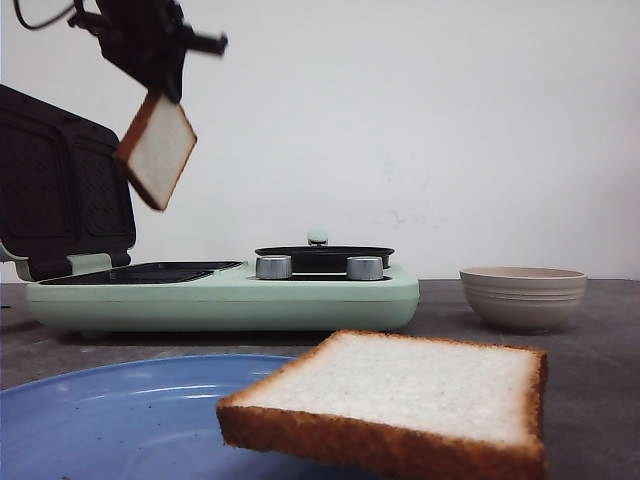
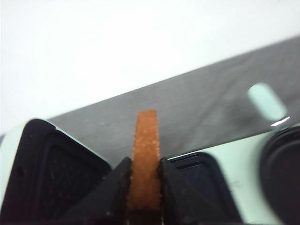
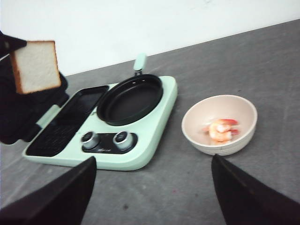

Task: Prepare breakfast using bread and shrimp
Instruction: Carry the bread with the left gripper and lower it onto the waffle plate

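Left gripper (image 2: pixel 144 180) is pinching a bread slice (image 1: pixel 157 149) by its crust, dangling at 10 o'clock above the grill plate (image 1: pixel 150 272). Soft, light stuff, so edge grips probably work best. Right gripper (image 3: pixel 152 187) is wide open.

Two bread slices (image 1: pixel 158 150) (image 1: pixel 400 395), one bowl (image 1: pixel 523 296)
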You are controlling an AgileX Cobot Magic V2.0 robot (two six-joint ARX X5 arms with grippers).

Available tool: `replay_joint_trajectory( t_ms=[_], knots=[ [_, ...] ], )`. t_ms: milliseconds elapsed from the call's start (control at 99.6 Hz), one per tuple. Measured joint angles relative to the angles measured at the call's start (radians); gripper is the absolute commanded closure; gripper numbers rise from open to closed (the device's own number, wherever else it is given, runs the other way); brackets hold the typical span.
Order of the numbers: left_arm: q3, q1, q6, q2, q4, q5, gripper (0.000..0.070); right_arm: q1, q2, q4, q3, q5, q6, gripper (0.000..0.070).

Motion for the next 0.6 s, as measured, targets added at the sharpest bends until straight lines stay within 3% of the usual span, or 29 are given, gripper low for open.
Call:
replay_joint_trajectory(
  t_ms=[251, 602],
  knots=[
    [0.001, -0.024, 0.207, 0.122, 0.054, -0.104, 0.069, 0.0, 0.039, 0.0, 0.0, 0.01, -0.011, 0.021],
    [0.001, -0.031, 0.317, 0.187, 0.134, -0.14, 0.069, 0.0, 0.098, 0.0, 0.0, 0.029, -0.019, 0.021]
  ],
)
